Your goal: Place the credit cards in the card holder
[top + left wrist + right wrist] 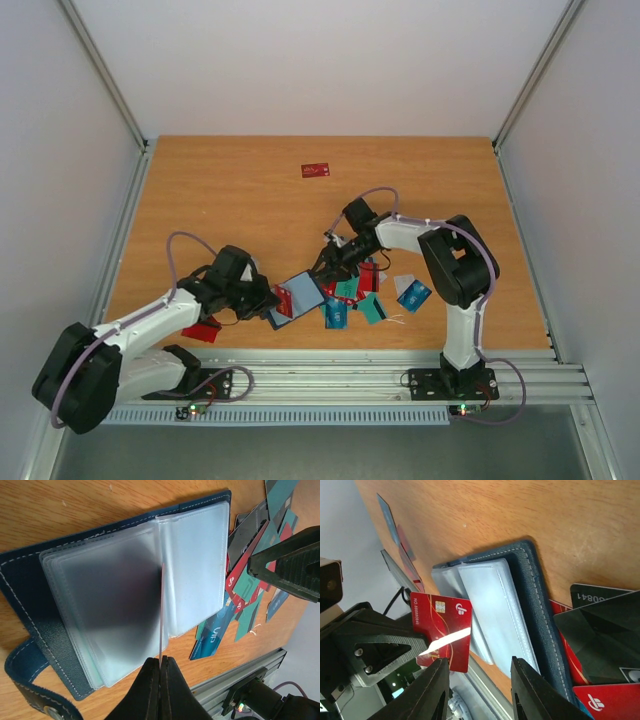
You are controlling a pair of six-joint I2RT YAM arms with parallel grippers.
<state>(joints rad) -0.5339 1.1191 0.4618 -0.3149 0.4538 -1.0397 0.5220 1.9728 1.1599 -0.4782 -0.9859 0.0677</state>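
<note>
The card holder (300, 295) lies open on the table, dark navy outside with clear sleeves (125, 595) fanned out. My left gripper (161, 659) is shut on a red credit card (445, 625), which stands edge-on (162, 610) over the sleeves. In the top view the left gripper (268, 303) sits at the holder's left edge. My right gripper (477, 680) is open above the holder's (530, 595) far side, one finger next to the red card and nothing gripped. It hovers at the holder's upper right corner (330, 262). More credit cards (352, 295) lie piled to the right of the holder.
One red card (315, 170) lies alone far back on the table. Another red card (200, 331) rests by the left arm near the front edge. A blue card (413, 293) lies right of the pile. The metal rail (350, 380) runs along the near edge.
</note>
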